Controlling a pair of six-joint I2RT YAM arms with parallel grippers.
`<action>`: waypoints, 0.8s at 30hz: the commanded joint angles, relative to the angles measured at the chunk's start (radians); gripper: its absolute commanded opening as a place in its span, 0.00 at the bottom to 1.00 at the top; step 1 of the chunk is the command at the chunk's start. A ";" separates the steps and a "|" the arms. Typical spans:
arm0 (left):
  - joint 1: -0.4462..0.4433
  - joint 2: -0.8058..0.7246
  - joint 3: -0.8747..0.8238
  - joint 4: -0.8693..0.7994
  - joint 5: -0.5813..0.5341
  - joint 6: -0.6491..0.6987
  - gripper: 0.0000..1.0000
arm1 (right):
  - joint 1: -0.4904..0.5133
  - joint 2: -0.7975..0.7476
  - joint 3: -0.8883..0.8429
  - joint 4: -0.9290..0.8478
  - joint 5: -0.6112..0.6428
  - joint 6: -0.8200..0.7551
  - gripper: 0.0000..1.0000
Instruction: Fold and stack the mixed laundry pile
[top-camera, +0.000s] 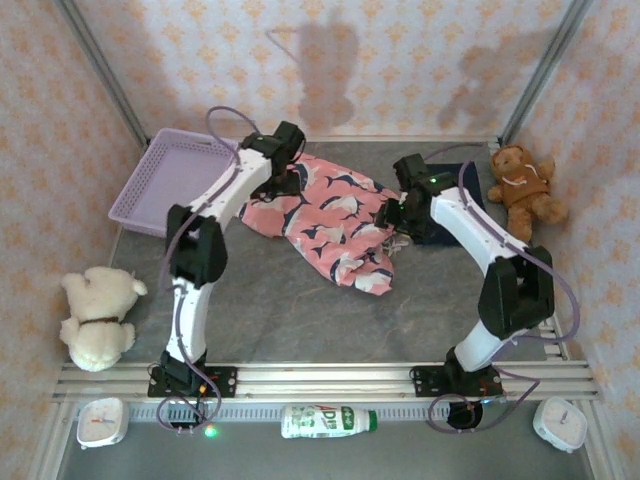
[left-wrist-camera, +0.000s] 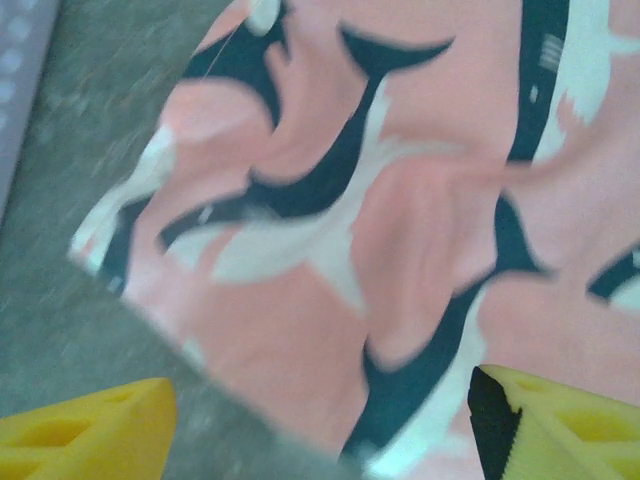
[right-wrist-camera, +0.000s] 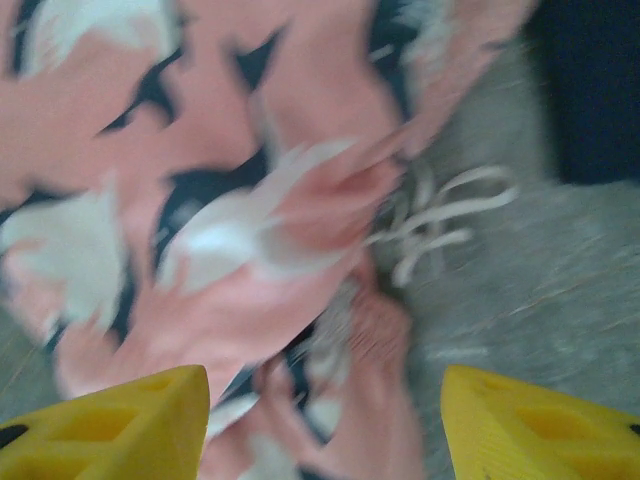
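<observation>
The pink garment (top-camera: 325, 212) lies spread and rumpled on the far middle of the table (top-camera: 300, 310), one end trailing nearer and to the right. The navy garment (right-wrist-camera: 595, 90) sits just beside its right edge, partly under the right arm, and bare table shows between the two.

The left gripper (left-wrist-camera: 320, 440) hangs over the pink garment's left part, its yellow fingers (left-wrist-camera: 90, 430) spread wide. One finger is above bare table and the other above the cloth, with the garment's edge running between them. Whether the tips touch the cloth cannot be told.

The right gripper (right-wrist-camera: 325, 430) is over the pink garment's right side, also spread wide, with bunched cloth below the gap (this view is blurred). A white drawstring (right-wrist-camera: 440, 215) lies on the table between the pink cloth and the navy one.

A lavender basket (top-camera: 170, 178) leans at the far left corner, near the left arm. A brown bear (top-camera: 522, 185) sits far right and a cream bear (top-camera: 98, 318) near left. A bottle (top-camera: 328, 420) lies in front of the arm bases.
</observation>
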 joint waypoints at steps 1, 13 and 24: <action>-0.031 -0.183 -0.217 0.081 0.111 -0.039 0.77 | -0.005 0.075 0.011 0.040 0.118 0.058 0.63; -0.190 -0.285 -0.584 0.417 0.216 -0.255 0.78 | -0.009 0.181 -0.037 0.320 -0.012 0.151 0.64; -0.199 0.012 -0.429 0.326 0.118 -0.196 0.31 | -0.028 0.307 0.110 0.307 0.025 0.141 0.00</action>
